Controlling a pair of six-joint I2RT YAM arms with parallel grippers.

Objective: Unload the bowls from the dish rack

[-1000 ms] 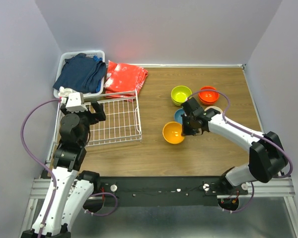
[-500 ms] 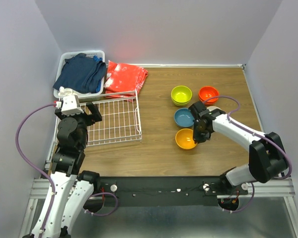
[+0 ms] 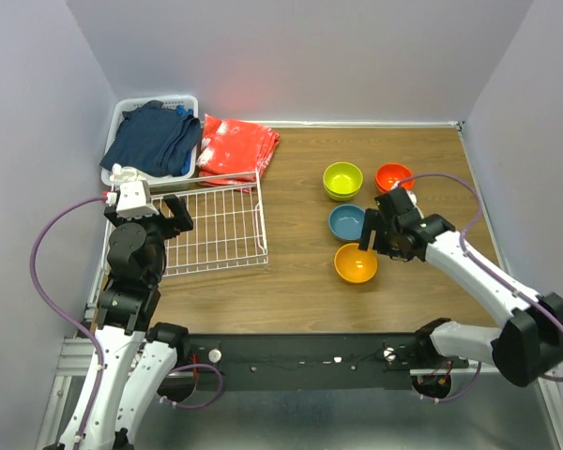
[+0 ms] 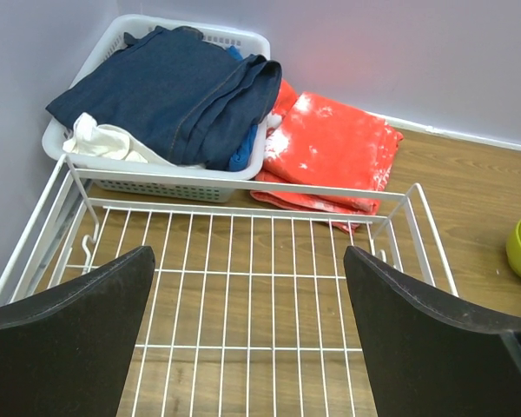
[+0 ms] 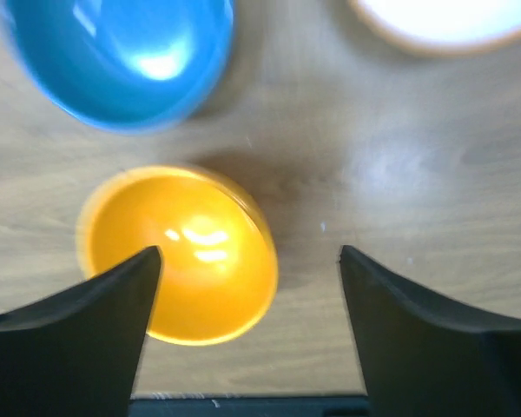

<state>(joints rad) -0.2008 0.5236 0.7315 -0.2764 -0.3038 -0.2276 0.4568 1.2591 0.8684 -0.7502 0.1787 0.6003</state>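
Yellow-orange bowl (image 3: 356,264) sits upright on the table (image 3: 291,286), just in front of the blue bowl (image 3: 346,222) and close to it. Lime green bowl (image 3: 342,177) (looks like a stack of 2) and red-orange bowl (image 3: 391,175) are side by side further back. White bowl (image 5: 443,22) shows only at the edge of the R wrist view; R arm hides it from above. All are well right of the dish rack (image 3: 223,234).

Rack: no bowls on the grid in top or L wrist view; near-left corner is hidden under L arm.

R gripper (image 5: 247,256) hangs just above the yellow-orange bowl, jaws spread wide. One finger overlaps the bowl's rim in view and the other stands over bare wood. Nothing held.

L gripper (image 4: 247,261) hovers over the rack, jaws wide, empty.

Step, prob.: placing the yellow-orange bowl, grip let go. Task looks abt done. Next move needs R lifted straight up clear of the rim w/o nudging the bowl into the blue one, then a check of the hidden rack corner.

Behind the rack: basket (image 3: 159,100) of dark clothes and a red cloth (image 3: 236,145), not part of the task.
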